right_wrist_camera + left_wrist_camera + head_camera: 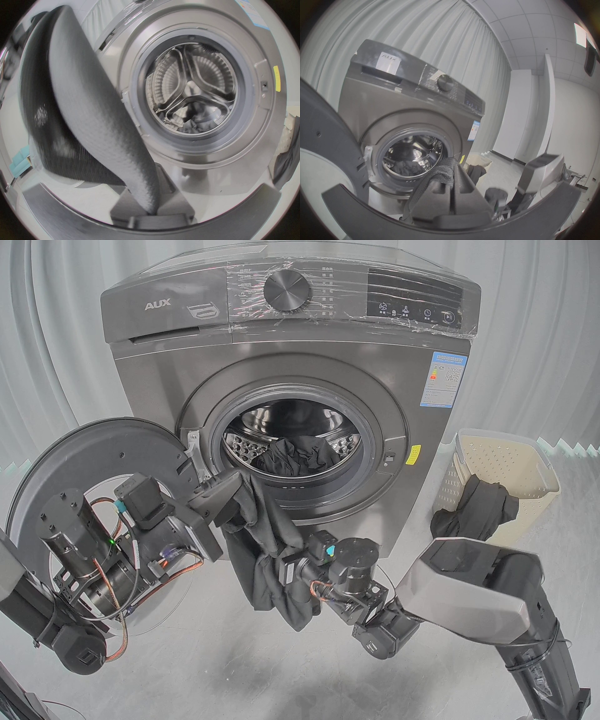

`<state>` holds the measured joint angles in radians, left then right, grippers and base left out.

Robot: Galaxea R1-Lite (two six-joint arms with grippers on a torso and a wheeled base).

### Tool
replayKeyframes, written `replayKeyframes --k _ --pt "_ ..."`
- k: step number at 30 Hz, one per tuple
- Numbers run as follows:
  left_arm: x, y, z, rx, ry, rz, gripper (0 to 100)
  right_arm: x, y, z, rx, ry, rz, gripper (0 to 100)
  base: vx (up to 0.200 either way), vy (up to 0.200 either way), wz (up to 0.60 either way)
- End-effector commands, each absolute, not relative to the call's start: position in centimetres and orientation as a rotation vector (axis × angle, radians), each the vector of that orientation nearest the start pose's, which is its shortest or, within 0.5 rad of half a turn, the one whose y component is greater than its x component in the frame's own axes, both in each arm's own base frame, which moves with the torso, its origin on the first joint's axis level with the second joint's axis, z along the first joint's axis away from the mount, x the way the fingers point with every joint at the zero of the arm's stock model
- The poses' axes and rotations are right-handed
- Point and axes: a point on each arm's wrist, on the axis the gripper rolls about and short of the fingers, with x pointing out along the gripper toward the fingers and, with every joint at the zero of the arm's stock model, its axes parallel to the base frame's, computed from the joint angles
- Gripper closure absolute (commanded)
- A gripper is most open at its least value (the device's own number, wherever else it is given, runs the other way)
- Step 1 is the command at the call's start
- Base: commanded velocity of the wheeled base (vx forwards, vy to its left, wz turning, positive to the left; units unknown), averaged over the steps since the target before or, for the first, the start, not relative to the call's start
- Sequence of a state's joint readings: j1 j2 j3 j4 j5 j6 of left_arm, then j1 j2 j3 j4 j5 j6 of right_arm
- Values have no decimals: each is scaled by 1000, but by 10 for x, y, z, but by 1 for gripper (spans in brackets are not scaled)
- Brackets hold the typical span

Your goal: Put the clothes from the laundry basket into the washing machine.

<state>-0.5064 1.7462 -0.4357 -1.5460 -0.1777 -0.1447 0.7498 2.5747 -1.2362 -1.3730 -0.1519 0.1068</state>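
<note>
- The left gripper [226, 491] was pressed together on the upper edge of a dark grey fabric garment [265, 546], just below and in front of the lower-left rim of the drum [294, 421].
- The right gripper [290, 566] was pinching the same garment lower down, in front of the panel under the opening.
- The garment hung between the two grippers. Its long axis ran downward and toward the robot's right, and a loose tail hung below the right gripper.
- The grey front-loading washing machine [287, 365] stood with its round door [94, 452] swung open to the robot's left. Dark clothing [297, 455] already lay in the drum.
- The opening lay above and beyond both grippers, and the left gripper was nearer to it. The next move likely called for a lift and forward feed, with the tail clearing the lip.
- A cream perforated plastic laundry basket [500, 446] stood on the floor at the machine's right, with a second dark garment [481, 509] draped over its rim.
</note>
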Motion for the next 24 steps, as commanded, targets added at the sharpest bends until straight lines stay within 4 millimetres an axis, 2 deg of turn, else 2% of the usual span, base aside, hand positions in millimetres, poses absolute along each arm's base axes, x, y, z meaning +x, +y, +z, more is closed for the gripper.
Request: replayKeyframes --k 1,5,10,11,13,16,20,21,24 --pt "237 -117 152 -158 -113 -636 100 357 297 49 152 -63 544 100 0 0 0" --pt "237 -112 137 -145 -50 -617 100 361 289 64 162 -84 527 100 0 0 0" --pt "229 -110 108 -96 78 -629 100 359 285 87 181 -128 524 100 0 0 0" --pt "229 -110 108 -96 78 -629 100 359 285 87 181 -128 524 100 0 0 0" --pt "226 -110 92 -81 153 -655 100 356 286 96 188 -143 530 100 0 0 0" --pt "227 -110 85 -69 183 -656 100 354 287 98 191 -148 534 100 0 0 0" --pt "228 -110 84 -69 186 -657 100 353 288 98 190 -145 539 100 0 0 0" --pt "227 -110 84 -67 187 -659 0 353 288 98 190 -145 539 100 0 0 0" --pt "222 -108 79 -62 214 -655 0 353 287 100 193 -151 538 100 0 0 0"
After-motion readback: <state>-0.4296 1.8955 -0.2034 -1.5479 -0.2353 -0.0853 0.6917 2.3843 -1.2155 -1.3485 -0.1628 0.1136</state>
